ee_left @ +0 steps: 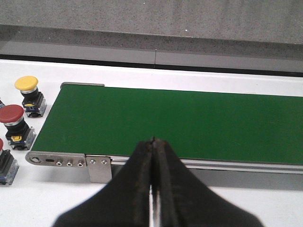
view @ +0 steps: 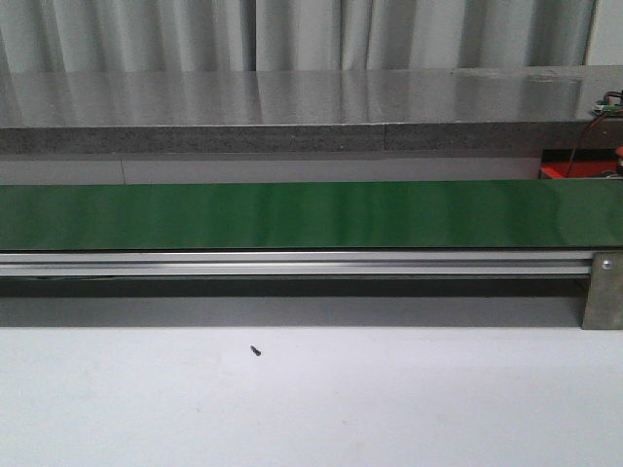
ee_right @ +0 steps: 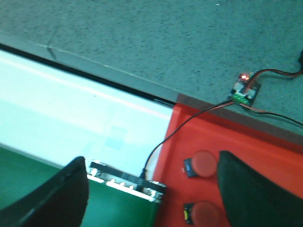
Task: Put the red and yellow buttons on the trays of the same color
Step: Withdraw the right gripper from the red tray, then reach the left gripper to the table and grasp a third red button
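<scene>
My left claw (ee_left: 152, 189) is pinched narrow, its two black fingers pressed together with nothing between them, and it points across the green conveyor belt (ee_left: 180, 120). Ahead of it and off to one side, just past the belt's near end on the white desk (ee_left: 47, 208), stands a row of push buttons: a yellow mushroom button (ee_left: 27, 85) farthest from me, a red mushroom button (ee_left: 12, 116) nearer, and the edge of a third button (ee_left: 4, 163) mostly cut off by the frame. Each one sits upright, a domed cap over a squat black block.

My right claw (ee_right: 151, 189) is spread wide and empty. Beyond and between its fingers lies the red tray (ee_right: 222, 142), with two red buttons (ee_right: 202, 164) lying in it, one close to the inner face of one finger. A small circuit board (ee_right: 245, 90) with wires rests past the tray on the grey ledge. I see no yellow tray in any view.

I judge these buttons to be rigid, hard plastic, light but top-heavy, so a nudge on the cap could tip one. The smooth rounded cap would probably slip from my fingers. The better hold, I think, is across the neck under the cap or on the flat sides of the block, with the claw opened first and closed squarely.
</scene>
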